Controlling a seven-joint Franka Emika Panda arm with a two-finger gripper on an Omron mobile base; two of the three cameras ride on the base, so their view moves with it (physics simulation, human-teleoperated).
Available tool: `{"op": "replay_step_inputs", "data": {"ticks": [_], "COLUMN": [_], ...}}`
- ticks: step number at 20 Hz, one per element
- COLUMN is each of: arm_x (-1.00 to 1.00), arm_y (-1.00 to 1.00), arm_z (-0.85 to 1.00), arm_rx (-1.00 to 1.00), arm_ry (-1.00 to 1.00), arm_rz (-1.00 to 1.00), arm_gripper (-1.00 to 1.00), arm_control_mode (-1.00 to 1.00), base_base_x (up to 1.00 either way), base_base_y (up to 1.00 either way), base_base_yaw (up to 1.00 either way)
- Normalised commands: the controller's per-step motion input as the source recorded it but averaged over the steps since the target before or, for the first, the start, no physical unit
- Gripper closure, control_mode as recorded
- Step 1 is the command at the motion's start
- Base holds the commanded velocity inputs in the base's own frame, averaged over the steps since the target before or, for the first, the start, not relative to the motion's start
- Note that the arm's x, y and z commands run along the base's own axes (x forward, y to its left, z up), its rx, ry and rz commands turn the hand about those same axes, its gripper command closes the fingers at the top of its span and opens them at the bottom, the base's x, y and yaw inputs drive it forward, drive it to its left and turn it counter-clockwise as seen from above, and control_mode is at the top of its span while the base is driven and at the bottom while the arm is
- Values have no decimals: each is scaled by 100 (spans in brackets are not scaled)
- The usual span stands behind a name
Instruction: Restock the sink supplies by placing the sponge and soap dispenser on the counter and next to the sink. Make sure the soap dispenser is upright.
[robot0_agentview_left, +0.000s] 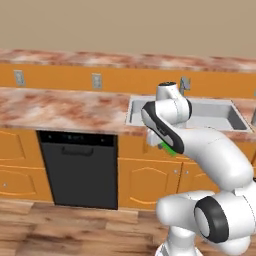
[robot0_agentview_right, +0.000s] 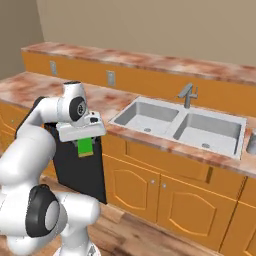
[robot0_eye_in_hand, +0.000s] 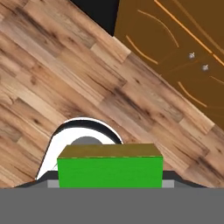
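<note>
Green sponge (robot0_agentview_right: 86, 146), one, hanging clamped in gripper (robot0_agentview_right: 85, 145) jaws; two sink (robot0_agentview_right: 178, 121) basins sitting beyond, above orange cabinets (robot0_agentview_right: 150, 185).

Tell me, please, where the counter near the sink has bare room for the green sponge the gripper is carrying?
The bright green rectangular sponge hangs in the gripper in front of the black dishwasher. The reddish-brown marbled stone counter is bare left of the pale grey recessed sink, up to the wall outlets. The front strip between basin and counter edge is narrow.
</note>
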Motion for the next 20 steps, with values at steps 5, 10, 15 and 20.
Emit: {"op": "replay_step_inputs", "data": {"ticks": [5,10,15,20], "arm_x": [0,0,0,93], "arm_y": [0,0,0,4], "arm_z": [0,0,0,-16], "arm_rx": [0,0,0,0], "arm_ry": [0,0,0,15], "arm_rz": [0,0,0,-5], "arm_gripper": [100,100,100,100], "arm_control_mode": [100,100,100,-100], "base_base_x": [98,81,74,0], "base_base_y": [62,49,2,0], "base_base_yaw": [-25,-23,-15,0]}}
